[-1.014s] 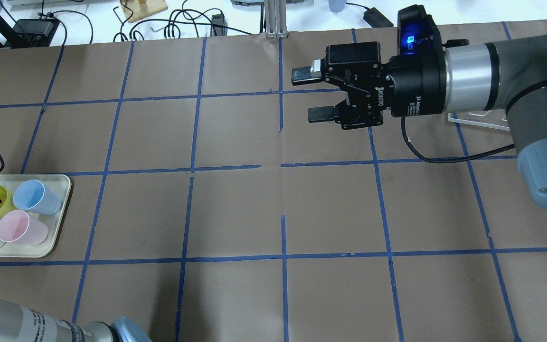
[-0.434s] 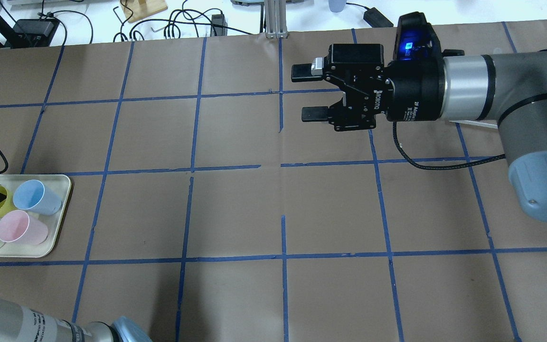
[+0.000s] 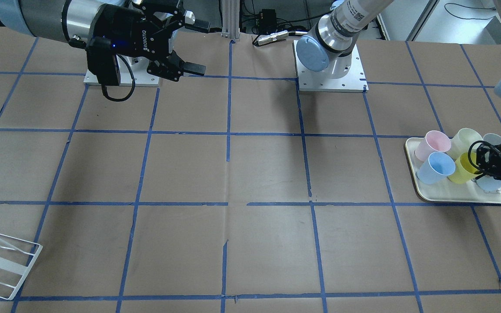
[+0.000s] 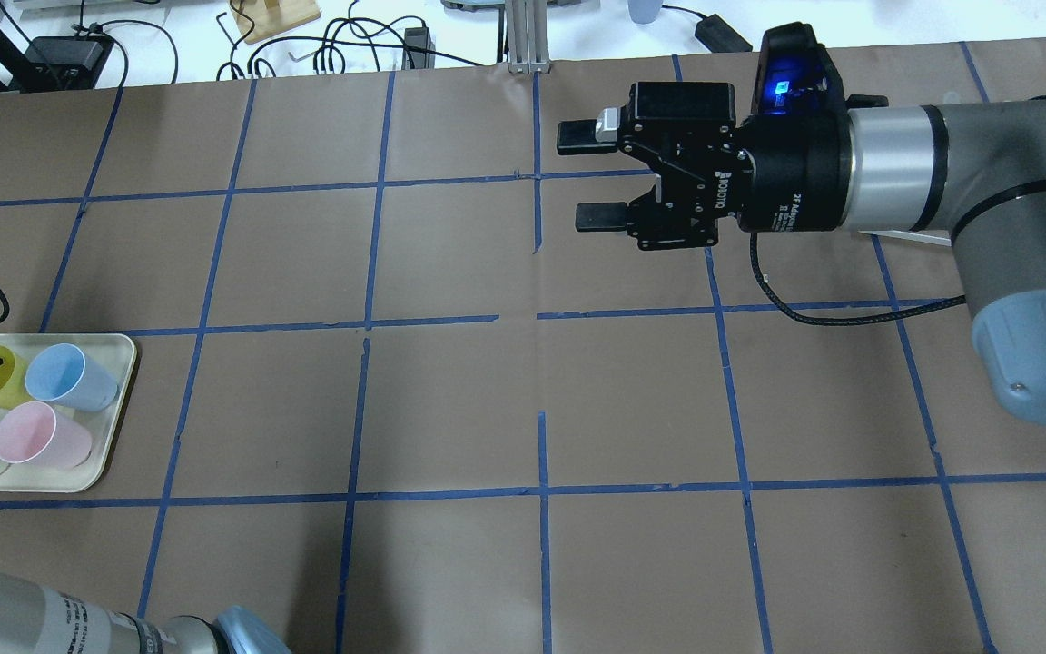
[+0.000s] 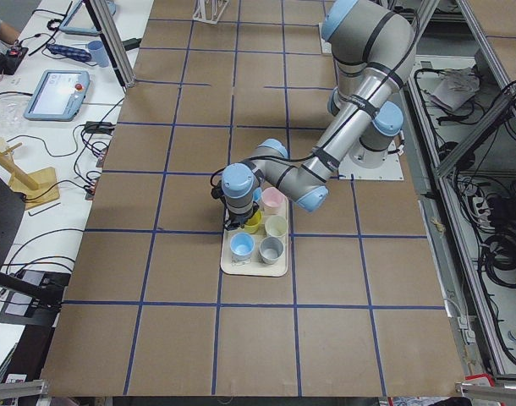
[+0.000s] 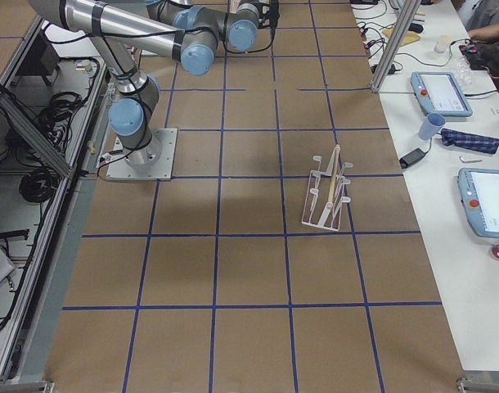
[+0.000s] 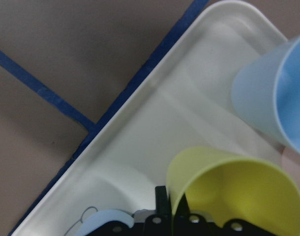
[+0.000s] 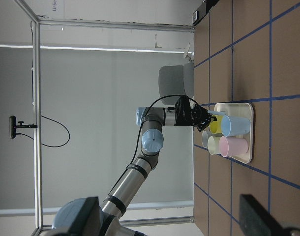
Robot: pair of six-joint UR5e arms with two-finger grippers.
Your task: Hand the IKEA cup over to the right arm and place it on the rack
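Your left gripper (image 3: 480,168) pinches the cup (image 3: 459,171) by its rim, one finger inside. The cup stands roughly upright in the tray (image 3: 459,199), mouth up, axis vertical. The right gripper (image 4: 585,177) hangs spread wide, well apart across the worktop (image 4: 450,409), fingers aimed toward the cup's side.

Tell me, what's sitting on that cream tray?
Cups: pink, blue, pale cream, grey, and the yellow cup, its rim pinched by the left hand. That hand mostly hides another light blue cup on the tray.
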